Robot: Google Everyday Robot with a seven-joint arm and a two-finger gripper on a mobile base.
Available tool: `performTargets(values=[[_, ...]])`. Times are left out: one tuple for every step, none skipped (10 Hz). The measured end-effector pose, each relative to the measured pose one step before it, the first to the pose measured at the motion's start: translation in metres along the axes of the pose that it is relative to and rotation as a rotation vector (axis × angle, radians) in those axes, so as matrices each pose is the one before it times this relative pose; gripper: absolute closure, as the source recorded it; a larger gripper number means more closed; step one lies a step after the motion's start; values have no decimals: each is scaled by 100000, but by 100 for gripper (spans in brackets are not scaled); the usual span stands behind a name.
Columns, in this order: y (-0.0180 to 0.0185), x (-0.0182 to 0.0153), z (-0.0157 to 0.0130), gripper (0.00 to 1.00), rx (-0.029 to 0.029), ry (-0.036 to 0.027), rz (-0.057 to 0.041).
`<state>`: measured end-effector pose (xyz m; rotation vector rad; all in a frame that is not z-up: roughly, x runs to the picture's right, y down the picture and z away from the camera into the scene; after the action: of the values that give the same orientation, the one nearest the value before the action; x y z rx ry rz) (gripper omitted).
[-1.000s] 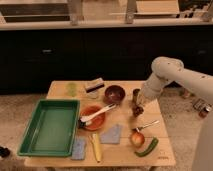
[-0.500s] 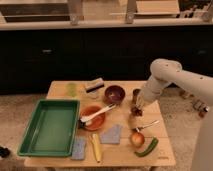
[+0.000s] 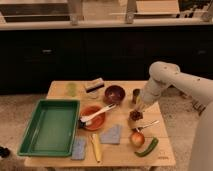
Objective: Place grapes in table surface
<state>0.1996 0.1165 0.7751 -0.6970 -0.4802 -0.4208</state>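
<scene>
The grapes (image 3: pixel 135 116), a small dark purple-red cluster, are held in my gripper above the light wooden table surface (image 3: pixel 161 134) right of centre, just above the red-yellow apple (image 3: pixel 137 138). My gripper (image 3: pixel 138 106) hangs from the white arm that comes in from the right. It holds the grapes, at or very close to their top.
A green tray (image 3: pixel 47 125) fills the table's left. An orange dish with a white utensil (image 3: pixel 93 118), a maroon bowl (image 3: pixel 114 93), a can (image 3: pixel 135 95), a grey cloth (image 3: pixel 111 134), a yellow object (image 3: pixel 96 147), a green vegetable (image 3: pixel 148 147) and a metal utensil (image 3: pixel 146 125) surround the grapes.
The arm has shifted slightly left and down, carrying the grapes along with the gripper. The other objects have not visibly moved.
</scene>
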Motion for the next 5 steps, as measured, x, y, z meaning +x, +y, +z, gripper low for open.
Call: performTargets(values=[[-172,-14,-62,83,213,62,83],[-70,54,-19,82,188,-159,199],[183,205,132,82,-228,-356,618],[40,37,166,80,-170,-201,51],[75,-211,65,73,-168,-212,-416]])
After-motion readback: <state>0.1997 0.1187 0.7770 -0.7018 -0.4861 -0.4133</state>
